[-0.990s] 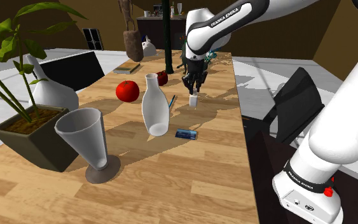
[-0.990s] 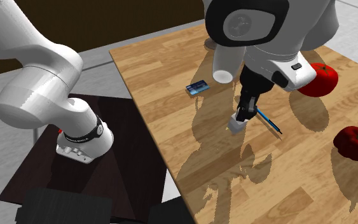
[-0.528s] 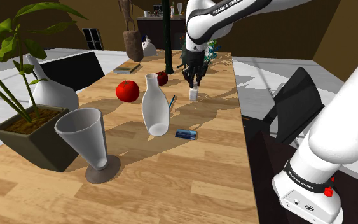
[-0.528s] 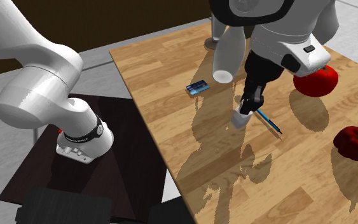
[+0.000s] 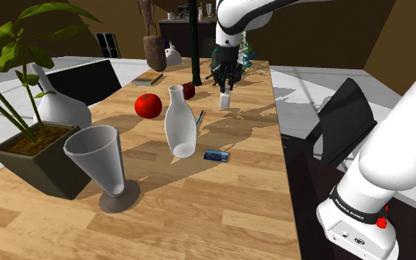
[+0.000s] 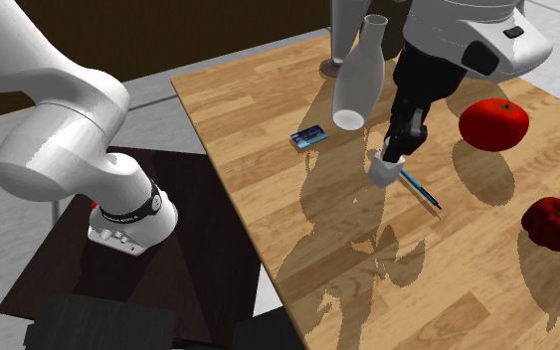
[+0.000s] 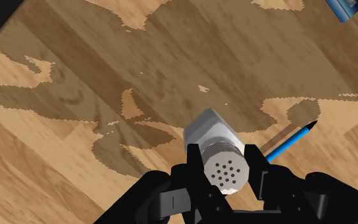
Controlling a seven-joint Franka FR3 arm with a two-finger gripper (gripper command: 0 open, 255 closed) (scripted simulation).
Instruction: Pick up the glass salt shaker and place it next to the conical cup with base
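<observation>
Gripper point(image 7: 225, 165) is clasping the pale salt shaker point(image 5: 225, 99) above the table's point(image 5: 221, 214) far end, so it's needing a level, high carry past the white vase point(image 5: 179, 129) toward the near-left conical cup point(image 5: 101, 166).

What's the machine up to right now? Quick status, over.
Claw shut on the salt shaker, held above the table. Conical cup far off, beside the potted plant. White vase stands roughly between them.

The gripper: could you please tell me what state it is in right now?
Gripper: shut on the salt shaker, clasping it at its cap end.
</observation>
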